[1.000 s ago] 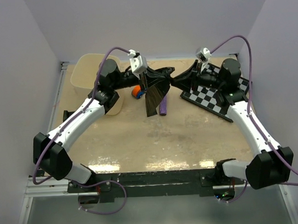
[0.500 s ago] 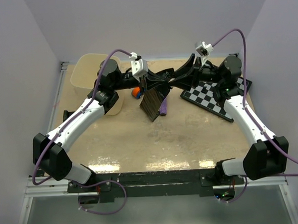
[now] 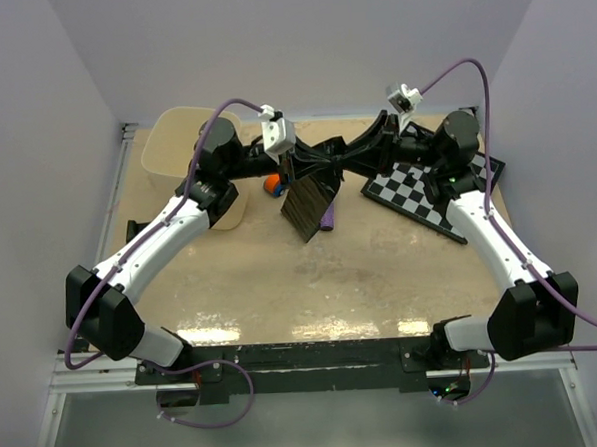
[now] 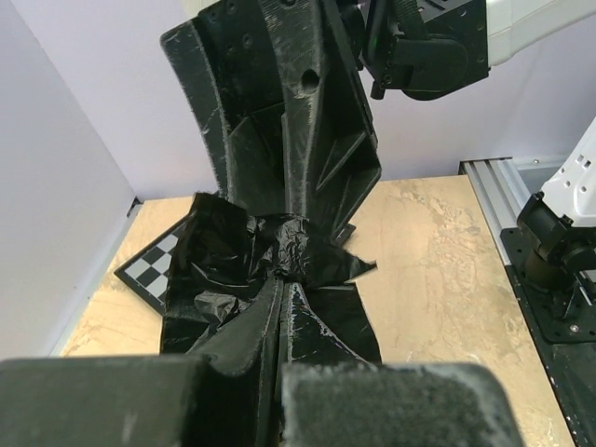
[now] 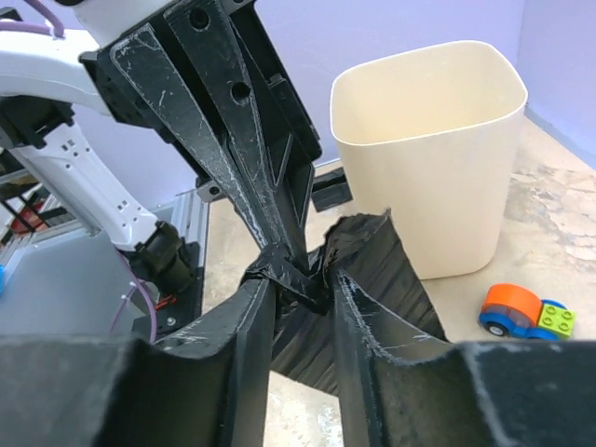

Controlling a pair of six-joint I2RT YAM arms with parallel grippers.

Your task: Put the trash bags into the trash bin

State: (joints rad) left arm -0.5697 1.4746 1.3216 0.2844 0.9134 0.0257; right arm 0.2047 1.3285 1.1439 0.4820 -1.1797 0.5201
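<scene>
Both pairs of jaws are at the same thing, the left clamped on it and the right still closing. We see the left gripper (image 4: 281, 296) with its fingers pressed flat together and a bunch of the trash bag (image 3: 310, 205) caught between their tips. The right gripper (image 5: 300, 284) meets it tip to tip from the other side. Its fingers stand a little apart, and the crumpled knot of dark film fills the gap and touches both of them.

From above, we find the bag held off the table (image 3: 362, 280) at the far middle, between the two arms. From the pinch it hangs down as a flat, glossy, folded sheet. Its lower edge is near a purple cylinder (image 3: 327, 217) lying on the table.

The trash bin (image 5: 438, 196) stands upright at the far left corner with its mouth open, well to the left of the bag. We see no part of the bag inside it. The left arm's forearm crosses in front of its near wall.

A small orange and blue toy (image 5: 521, 312) sits on the table just beside the bin's base, between bin and bag. The chequered board (image 3: 427, 192) lies on the right, under the right arm.
</scene>
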